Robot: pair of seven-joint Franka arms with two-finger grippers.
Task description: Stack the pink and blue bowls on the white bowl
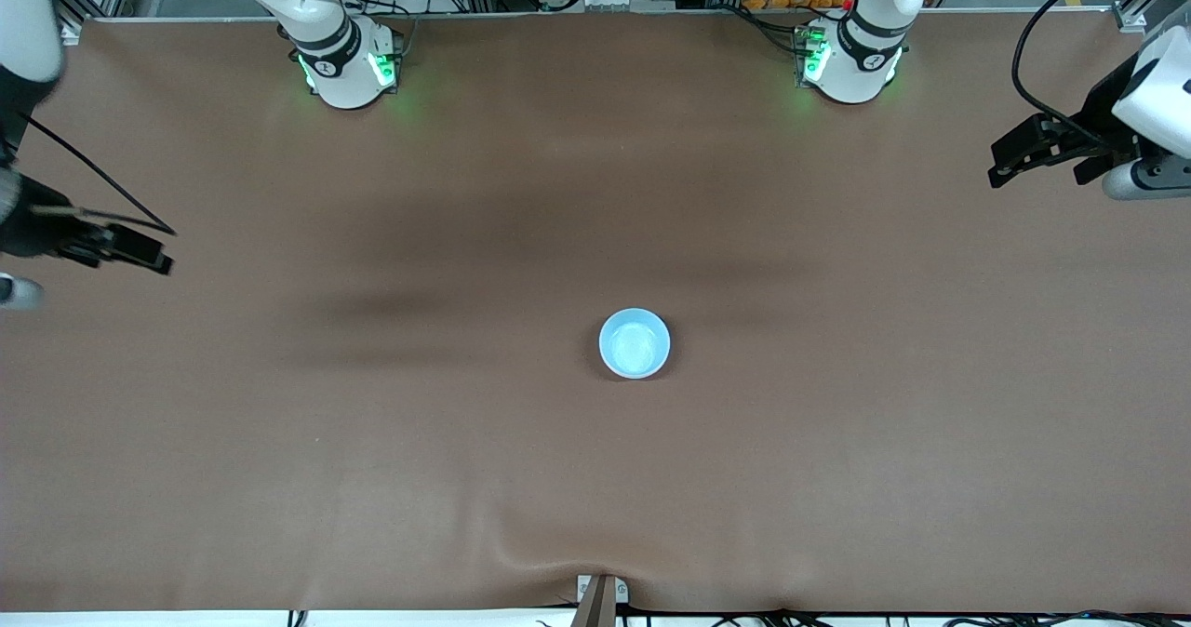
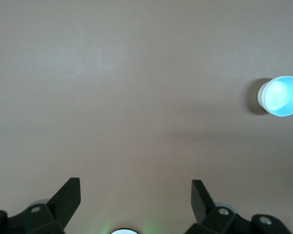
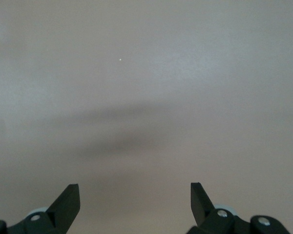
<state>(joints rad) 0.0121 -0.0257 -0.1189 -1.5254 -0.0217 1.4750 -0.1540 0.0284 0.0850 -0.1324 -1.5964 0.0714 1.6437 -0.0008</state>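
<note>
The blue bowl [image 1: 635, 343] stands upright at frame centre on my counter [image 1: 595, 478], mouth up. My left claw [image 1: 1014, 157] and right claw [image 1: 140, 253] hang spread, empty, at the frame's edges.

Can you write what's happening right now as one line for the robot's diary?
stack: blue bowl on top, white wall under it | left gripper: open, empty, waiting | right gripper: open, empty, moving | pink bowl: hidden

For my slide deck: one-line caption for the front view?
Blue bowl tops the stack mid-table; left gripper waits and right gripper moves, both open, at the table's ends.
</note>
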